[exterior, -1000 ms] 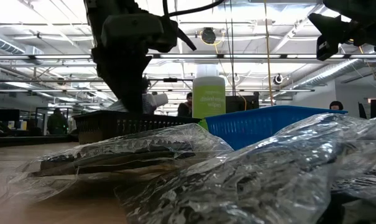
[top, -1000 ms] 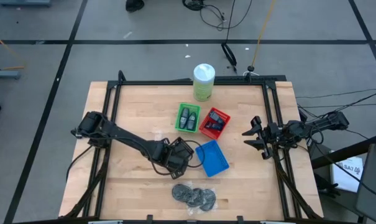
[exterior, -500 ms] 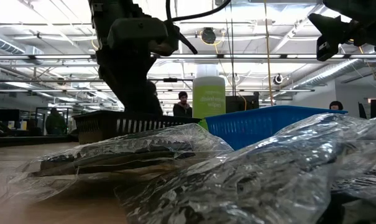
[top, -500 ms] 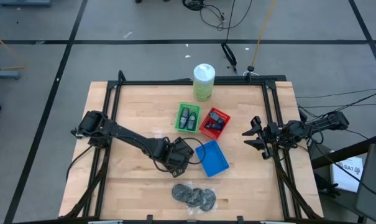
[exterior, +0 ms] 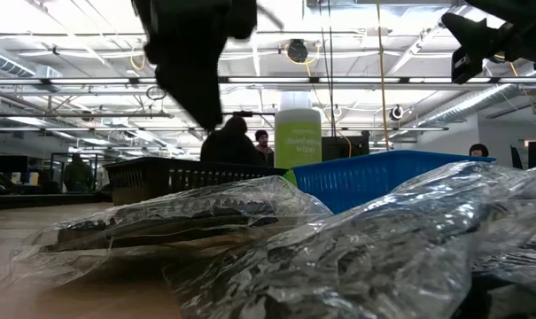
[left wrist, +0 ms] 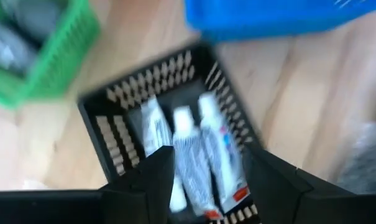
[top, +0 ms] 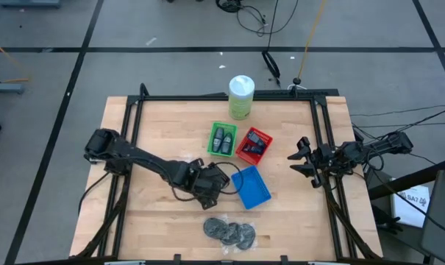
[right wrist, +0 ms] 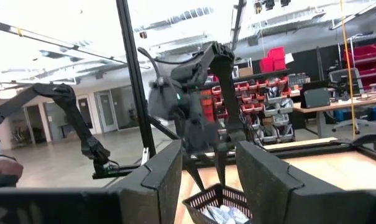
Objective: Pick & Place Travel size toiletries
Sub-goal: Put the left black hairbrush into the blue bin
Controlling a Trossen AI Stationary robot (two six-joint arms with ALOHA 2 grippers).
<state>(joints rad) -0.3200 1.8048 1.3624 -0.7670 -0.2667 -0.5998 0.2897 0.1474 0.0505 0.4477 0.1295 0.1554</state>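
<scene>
In the high view the left gripper (top: 207,185) sits at frame centre, directly over the black tray (top: 221,177), which it covers almost completely; only an edge shows beside the blue tray (top: 250,186). The left wrist view is motion-blurred but shows three white tubes (left wrist: 191,149) lying side by side inside the black tray, between the gripper's two dark fingers (left wrist: 158,180). The jaws stand apart with nothing between them.

In the low view, crumpled clear wrapping (exterior: 338,257) fills the lower half of the frame and hides most of the table; the grey discs (top: 229,231), at lower centre of the high view, lie in that wrapping and cannot be counted reliably. The left arm is cut off at the upper left of the low view.

Compared with the frame one second earlier, the left arm has risen in the low view, so that a person behind the black tray is now uncovered.

The right gripper (top: 301,160) hangs at the right table edge, jaws partly apart, holding nothing.

Two dark grey bottles (top: 222,140) lie in the green tray (top: 212,140); dark packs (top: 256,141) lie in the red tray (top: 246,154). The pale-green canister (exterior: 298,135) carries white lettering, not legible here.
</scene>
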